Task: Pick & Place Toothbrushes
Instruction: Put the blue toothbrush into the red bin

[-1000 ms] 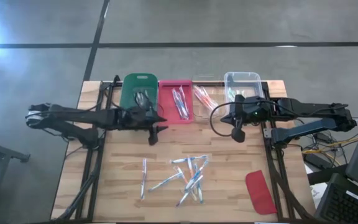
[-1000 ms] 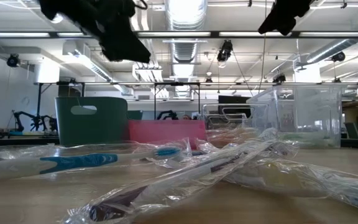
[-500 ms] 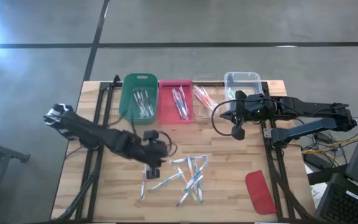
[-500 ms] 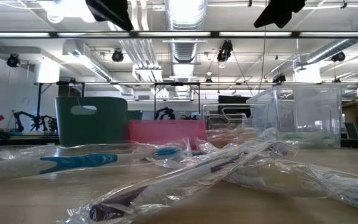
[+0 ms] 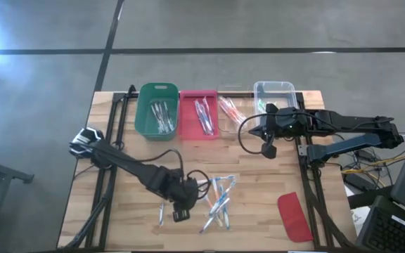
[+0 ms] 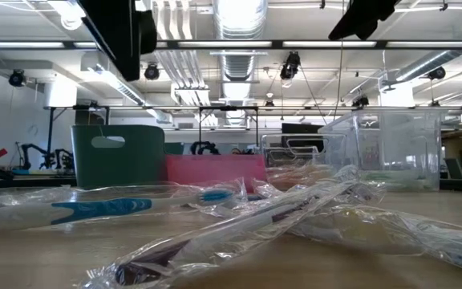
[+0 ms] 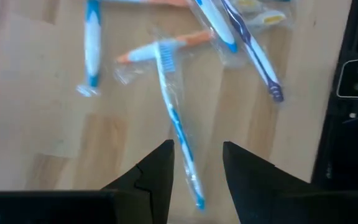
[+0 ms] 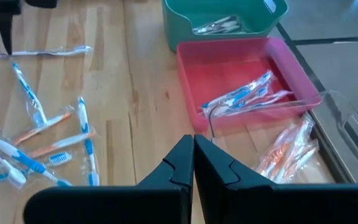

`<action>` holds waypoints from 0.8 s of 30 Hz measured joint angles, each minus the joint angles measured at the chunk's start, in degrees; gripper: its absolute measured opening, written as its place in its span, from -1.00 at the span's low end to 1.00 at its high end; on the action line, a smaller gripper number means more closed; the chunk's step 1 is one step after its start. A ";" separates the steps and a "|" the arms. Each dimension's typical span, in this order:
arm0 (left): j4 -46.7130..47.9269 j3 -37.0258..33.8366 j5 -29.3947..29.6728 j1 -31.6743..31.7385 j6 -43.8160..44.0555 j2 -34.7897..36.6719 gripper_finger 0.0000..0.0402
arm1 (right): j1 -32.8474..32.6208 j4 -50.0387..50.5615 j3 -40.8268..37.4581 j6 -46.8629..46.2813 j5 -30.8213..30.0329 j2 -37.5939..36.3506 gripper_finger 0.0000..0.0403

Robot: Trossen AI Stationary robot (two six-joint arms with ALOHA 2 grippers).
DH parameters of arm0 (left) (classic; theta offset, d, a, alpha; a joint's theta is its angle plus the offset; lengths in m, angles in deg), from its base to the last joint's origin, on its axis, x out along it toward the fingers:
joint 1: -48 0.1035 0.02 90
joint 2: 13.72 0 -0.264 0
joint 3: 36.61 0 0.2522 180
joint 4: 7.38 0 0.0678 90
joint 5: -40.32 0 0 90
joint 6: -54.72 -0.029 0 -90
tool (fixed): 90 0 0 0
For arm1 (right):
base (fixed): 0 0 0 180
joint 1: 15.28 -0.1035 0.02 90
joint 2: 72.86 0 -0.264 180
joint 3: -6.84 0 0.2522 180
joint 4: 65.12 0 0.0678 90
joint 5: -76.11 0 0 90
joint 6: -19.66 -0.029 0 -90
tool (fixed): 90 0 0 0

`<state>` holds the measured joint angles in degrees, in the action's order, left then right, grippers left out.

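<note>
The left gripper (image 5: 181, 209) hangs low over the wooden table (image 5: 259, 204), at about seven o'clock from the table's middle, right at the edge of the loose toothbrushes (image 5: 216, 195). Its fingers (image 7: 157, 168) stand partly apart with nothing between them, and a blue-handled wrapped toothbrush (image 7: 178, 127) lies on the wood straight ahead of the gap. The rest of the pile fans out toward three o'clock from it, several crossing one another. Sorted brushes already lie in the green bin (image 5: 159, 112), the red tray (image 5: 200, 116) and a clear tray (image 5: 230, 109) at twelve o'clock, with a clear tub (image 5: 275, 95) toward one o'clock.

The right gripper (image 5: 268, 149) waits at about two o'clock, near the clear tub, closed and holding nothing.

Each brush looks light and stiff, but sits in a crinkly, glossy plastic sleeve, so it will likely slide or twist under the pads. The safest hold is probably across the mid-handle, fingers straddling it squarely, away from neighbouring wrappers.
</note>
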<state>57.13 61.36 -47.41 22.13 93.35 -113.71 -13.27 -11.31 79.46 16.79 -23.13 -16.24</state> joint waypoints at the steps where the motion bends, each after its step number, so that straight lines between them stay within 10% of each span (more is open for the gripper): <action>1: -0.25 0.00 -0.39 0.00 0.43 -0.48 -0.29 | 0.00 0.02 -0.04 -0.04 0.00 0.00 -0.96; 24: -3.73 -0.22 -4.99 -0.17 5.35 -11.15 -0.31 | 0.00 -0.14 -0.69 -0.14 0.02 0.02 -0.96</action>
<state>53.40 61.14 -52.40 21.96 98.71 -124.86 -13.27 -11.44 78.78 16.66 -23.11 -16.22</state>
